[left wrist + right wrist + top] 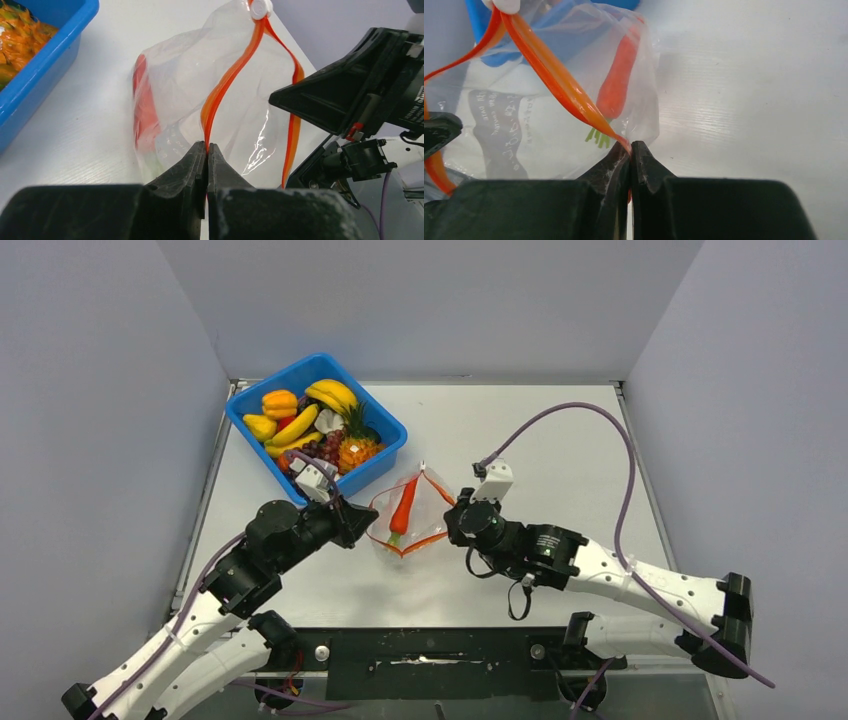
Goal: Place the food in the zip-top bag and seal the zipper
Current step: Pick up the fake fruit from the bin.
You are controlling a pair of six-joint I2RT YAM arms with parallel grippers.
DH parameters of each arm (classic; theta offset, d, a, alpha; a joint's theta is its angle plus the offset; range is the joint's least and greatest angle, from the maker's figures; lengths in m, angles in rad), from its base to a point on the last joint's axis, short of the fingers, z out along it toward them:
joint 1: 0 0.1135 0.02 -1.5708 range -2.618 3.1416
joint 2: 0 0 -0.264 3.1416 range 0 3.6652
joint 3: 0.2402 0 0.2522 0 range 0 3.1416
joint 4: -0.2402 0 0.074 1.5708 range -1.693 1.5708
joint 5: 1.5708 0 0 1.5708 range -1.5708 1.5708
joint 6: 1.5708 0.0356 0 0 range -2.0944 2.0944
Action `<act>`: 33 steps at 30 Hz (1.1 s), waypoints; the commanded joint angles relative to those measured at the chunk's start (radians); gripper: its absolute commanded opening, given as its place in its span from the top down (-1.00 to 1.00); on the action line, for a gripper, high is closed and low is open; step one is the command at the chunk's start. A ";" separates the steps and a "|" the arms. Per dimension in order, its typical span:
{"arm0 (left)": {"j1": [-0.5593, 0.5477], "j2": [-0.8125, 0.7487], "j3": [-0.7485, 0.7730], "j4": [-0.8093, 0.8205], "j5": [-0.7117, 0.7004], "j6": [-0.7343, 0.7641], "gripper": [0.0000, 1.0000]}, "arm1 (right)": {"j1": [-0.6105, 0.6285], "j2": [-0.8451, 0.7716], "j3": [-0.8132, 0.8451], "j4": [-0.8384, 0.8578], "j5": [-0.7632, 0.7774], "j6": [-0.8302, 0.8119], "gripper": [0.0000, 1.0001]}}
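Step in hand: loading, judging by one piece in and the rest waiting; I have the bag [392,536] spread open at the middle of the worktop [540,440].
Left gripper [207,147]: closed tight, pinching the near strip of the zipper [227,82] at the bag's 9 o'clock side.
Right gripper [630,146]: closed tight as well, pinching the opposite strip at the bag's 3 o'clock side.
Bag mouth: the two strips bow apart between my grippers and meet at the white slider [260,8] at 12 o'clock.
Food in bag: one carrot [403,503], lying lengthwise inside.
Food left: bananas [330,395], peppers, grapes and pineapple sit in the blue bin [362,390] at 11 o'clock from the bag.
Next move calls for: one gripper to let go and fetch from the bin, probably my left, which is nearer; my right has to hold the mouth up alone.
Risk: the floppy plastic may sag shut once one side is released.
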 commanded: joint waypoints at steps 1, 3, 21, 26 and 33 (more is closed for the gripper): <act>-0.005 0.015 0.046 0.087 0.002 0.003 1.00 | -0.005 -0.111 -0.036 0.068 0.044 0.025 1.00; -0.005 0.038 0.044 0.105 0.046 -0.010 0.91 | -0.005 -0.121 -0.060 0.131 -0.011 0.016 1.00; -0.003 0.059 0.103 -0.049 -0.195 0.049 -0.48 | 0.017 -0.159 -0.029 0.015 -0.007 0.006 1.00; -0.002 0.097 0.157 -0.097 -0.355 0.108 -0.54 | 0.019 -0.175 -0.005 -0.031 -0.011 -0.003 1.00; 0.018 0.193 0.233 -0.132 -0.559 0.143 -0.71 | 0.018 -0.163 0.071 -0.127 0.014 -0.004 1.00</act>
